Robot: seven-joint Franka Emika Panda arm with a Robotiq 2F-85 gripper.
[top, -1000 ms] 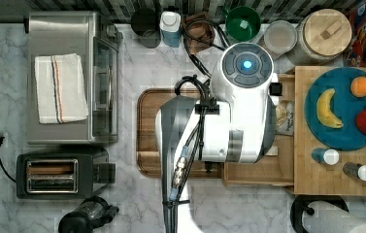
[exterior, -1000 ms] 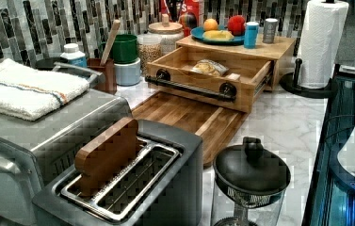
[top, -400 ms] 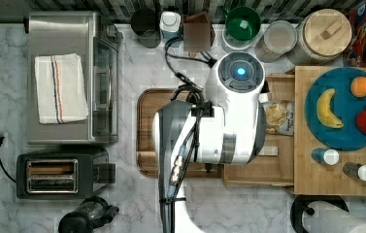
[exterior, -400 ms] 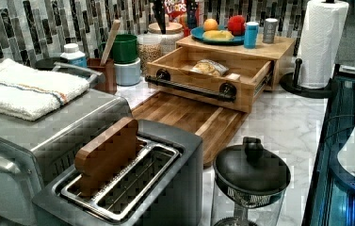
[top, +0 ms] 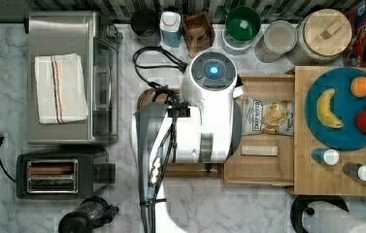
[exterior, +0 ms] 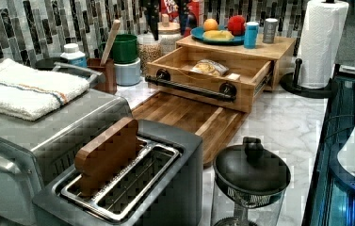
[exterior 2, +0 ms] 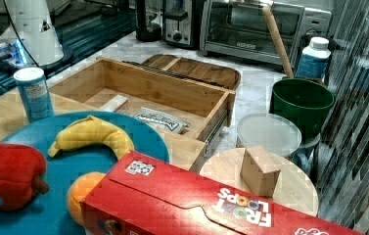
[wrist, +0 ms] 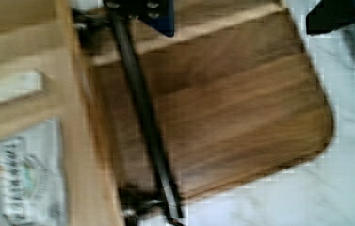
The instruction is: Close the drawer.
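The light-wood drawer (top: 263, 165) stands pulled out from under the top slab, with a chips bag (top: 268, 115) and a small wooden block (top: 259, 151) inside. Its black bar handle (exterior: 191, 88) runs across the front, over the dark brown tray (exterior: 184, 115). My arm (top: 209, 116) hangs over the drawer's front and the tray in the top view. In the wrist view my gripper (wrist: 241, 16) is open above the tray (wrist: 227, 117). One of its fingers (wrist: 154, 14) sits over one end of the handle (wrist: 144, 117); the other (wrist: 340, 14) is far off to the side. Nothing is held.
The top slab (top: 341, 179) carries a blue plate (top: 341, 141) with fruit and two shakers. A toaster oven (top: 69, 77), toaster (top: 49, 174) and French press stand on the marble counter. Jars and cups (top: 241, 24) line the back wall, and a paper towel roll (exterior: 323, 42) stands beside the slab.
My arm has shifted toward the top view's left, uncovering more of the drawer's inside. The drawer has stayed pulled out the same amount.
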